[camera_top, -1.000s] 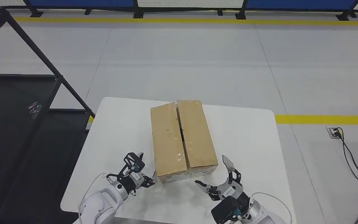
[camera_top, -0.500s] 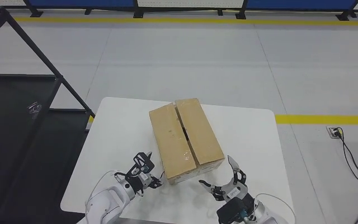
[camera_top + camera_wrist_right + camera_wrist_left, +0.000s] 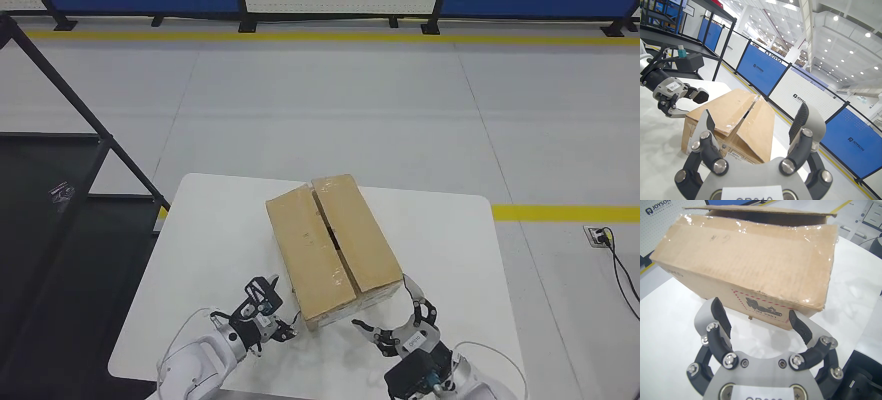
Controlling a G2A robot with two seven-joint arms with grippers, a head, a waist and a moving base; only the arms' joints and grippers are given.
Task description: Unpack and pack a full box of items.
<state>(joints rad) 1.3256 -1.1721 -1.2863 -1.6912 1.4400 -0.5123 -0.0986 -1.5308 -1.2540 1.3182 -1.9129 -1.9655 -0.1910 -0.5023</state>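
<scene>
A brown cardboard box (image 3: 330, 245) lies on the white table (image 3: 200, 240), its two top flaps closed along a middle seam. My left gripper (image 3: 272, 312) is at the box's near left corner, open, with nothing between its fingers. From the left wrist, this gripper (image 3: 753, 307) faces the box (image 3: 745, 262) side that carries a red-bordered label. My right gripper (image 3: 395, 320) is open just off the near right corner. In the right wrist view it (image 3: 755, 109) frames the box (image 3: 753, 130), one flap slightly lifted, with the left gripper (image 3: 687, 102) beyond.
A black metal rack (image 3: 60, 200) stands left of the table. The table's near edge runs right behind both grippers. Bare tabletop lies to the left and right of the box. Blue and white partition panels (image 3: 783, 79) line the room.
The box's near end has swung to the right on the table. My left gripper moved right, following that corner. My right gripper shifted slightly nearer the box.
</scene>
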